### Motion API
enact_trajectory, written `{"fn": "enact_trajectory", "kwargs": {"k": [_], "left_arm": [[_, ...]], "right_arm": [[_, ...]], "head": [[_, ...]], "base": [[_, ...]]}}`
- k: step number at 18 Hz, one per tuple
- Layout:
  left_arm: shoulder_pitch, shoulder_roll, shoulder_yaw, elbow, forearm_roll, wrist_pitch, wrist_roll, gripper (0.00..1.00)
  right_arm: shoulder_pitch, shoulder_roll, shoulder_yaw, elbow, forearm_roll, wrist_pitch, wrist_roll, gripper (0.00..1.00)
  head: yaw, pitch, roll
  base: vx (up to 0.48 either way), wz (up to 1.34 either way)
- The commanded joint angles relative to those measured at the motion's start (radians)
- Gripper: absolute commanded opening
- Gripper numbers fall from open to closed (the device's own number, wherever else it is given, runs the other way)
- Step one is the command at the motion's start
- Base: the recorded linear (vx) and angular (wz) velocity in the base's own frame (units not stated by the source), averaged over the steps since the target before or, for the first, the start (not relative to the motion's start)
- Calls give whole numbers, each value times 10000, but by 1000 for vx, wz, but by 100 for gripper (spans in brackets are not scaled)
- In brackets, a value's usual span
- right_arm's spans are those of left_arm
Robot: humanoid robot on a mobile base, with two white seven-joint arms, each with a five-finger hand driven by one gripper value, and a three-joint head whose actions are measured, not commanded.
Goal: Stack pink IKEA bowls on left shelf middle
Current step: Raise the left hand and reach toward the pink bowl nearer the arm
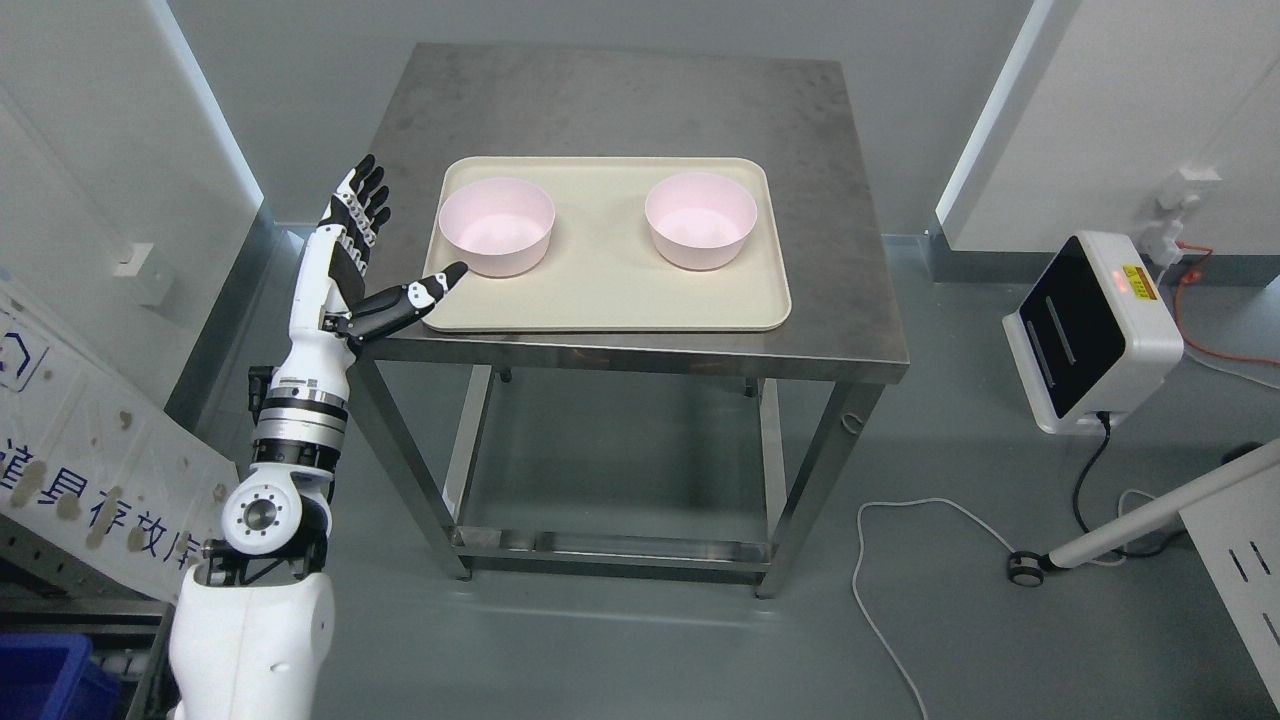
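Fingers (362, 205) of the left hand (350, 245) spread empty beside the left pink bowl (496, 226); its thumb could nudge the bowl across the tray (610, 300).

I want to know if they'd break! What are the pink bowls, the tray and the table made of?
The two pink bowls look like matte plastic: smooth, evenly coloured, no shine. The beige tray seems plastic too, with rounded moulded corners. The table looks like brushed steel, grey with dull reflections.

Steel table (840, 300), cream tray (610, 295) atop
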Motion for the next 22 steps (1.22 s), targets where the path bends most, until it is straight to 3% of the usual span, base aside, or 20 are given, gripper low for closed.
{"fn": "enact_trajectory", "kwargs": {"k": [1, 6, 8, 12, 13, 17, 22], "left_arm": [[-29, 175, -60, 89, -199, -1, -1, 100], [-640, 175, -91, 241, -291, 29, -16, 100], [-1649, 427, -243, 791, -505, 670, -625, 100], [-4854, 1273, -1621, 3900, -2708, 889, -3157, 100], [-5574, 1213, -2096, 5078, -3490, 889, -3282, 100], [-6867, 1029, -3493, 7446, -4340, 889, -3208, 99], [-7453, 1028, -3849, 9429, -5030, 934, -3176, 94]], "right_arm": [[0, -175, -92, 0, 77, 1, 7, 100], [0, -175, -92, 0, 77, 1, 7, 100], [0, -175, -92, 0, 77, 1, 7, 100], [0, -175, -92, 0, 77, 1, 7, 100], [0, -175, -92, 0, 77, 1, 7, 100], [0, -175, -92, 0, 77, 1, 7, 100], [0, -175, -92, 0, 77, 1, 7, 100]], "head": [[0, 0, 0], [0, 0, 0], [0, 0, 0], [0, 0, 0], [0, 0, 0], [0, 0, 0], [0, 0, 0]], "base": [[0, 0], [0, 0], [0, 0], [0, 0], [0, 0], [0, 0], [0, 0]]}}
